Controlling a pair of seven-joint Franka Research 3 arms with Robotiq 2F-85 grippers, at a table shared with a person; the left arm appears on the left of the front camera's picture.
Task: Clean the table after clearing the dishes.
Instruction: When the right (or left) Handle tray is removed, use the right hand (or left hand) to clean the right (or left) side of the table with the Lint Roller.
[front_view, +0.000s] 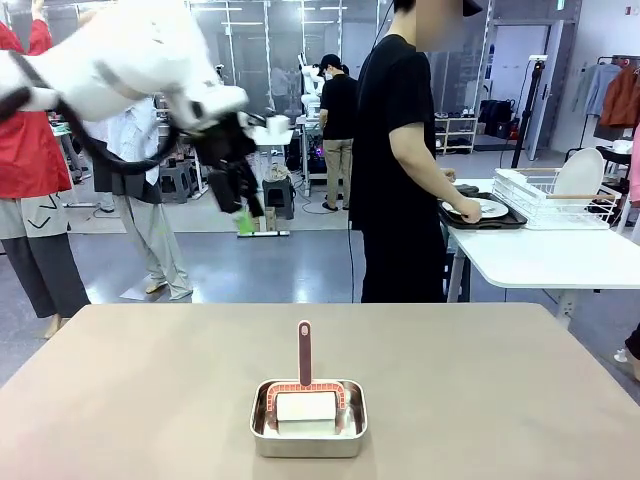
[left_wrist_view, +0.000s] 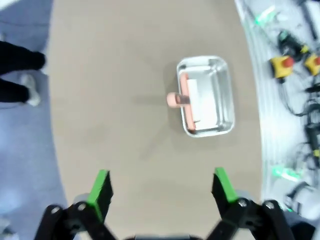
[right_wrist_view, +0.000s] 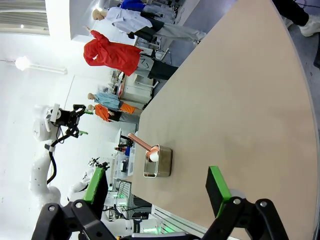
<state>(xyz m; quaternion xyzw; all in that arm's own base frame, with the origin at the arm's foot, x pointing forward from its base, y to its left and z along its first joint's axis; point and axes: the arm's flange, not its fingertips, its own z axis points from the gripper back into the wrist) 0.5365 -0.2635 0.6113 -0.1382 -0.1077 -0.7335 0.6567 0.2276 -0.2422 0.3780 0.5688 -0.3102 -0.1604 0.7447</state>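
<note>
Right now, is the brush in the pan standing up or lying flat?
Standing up: the brush has its head in the pan, handle rising above the rim.

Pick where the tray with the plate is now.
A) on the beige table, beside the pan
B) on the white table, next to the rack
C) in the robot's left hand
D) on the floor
B: the tray with the plate lies on the white table next to the rack, under the person's hand.
</note>
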